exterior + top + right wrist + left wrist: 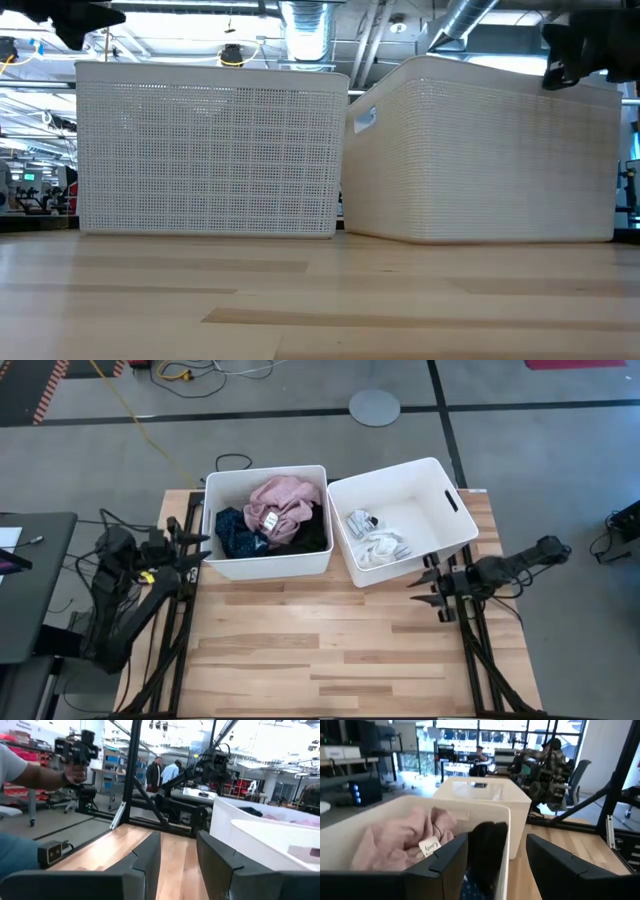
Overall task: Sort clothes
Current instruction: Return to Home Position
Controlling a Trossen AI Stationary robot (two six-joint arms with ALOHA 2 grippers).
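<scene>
Two white bins stand side by side at the table's far edge. The left bin [265, 570] holds a pink garment [285, 500], a dark navy patterned one [232, 532] and a black one [312, 532]. On the floor of the right bin [445, 500] lie white socks [380, 548] and a grey sock [360, 520]. My left gripper [203, 548] hovers open beside the left bin's left wall, level with its rim. My right gripper [420, 588] is open off the right bin's near right corner, with nothing between its fingers.
Bare wooden tabletop [320, 650] stretches from the bins to the near edge. In the low view the two bins [210, 150] [480, 150] fill the far side. People and a person's raised arm [30, 775] show in the room beyond the table.
</scene>
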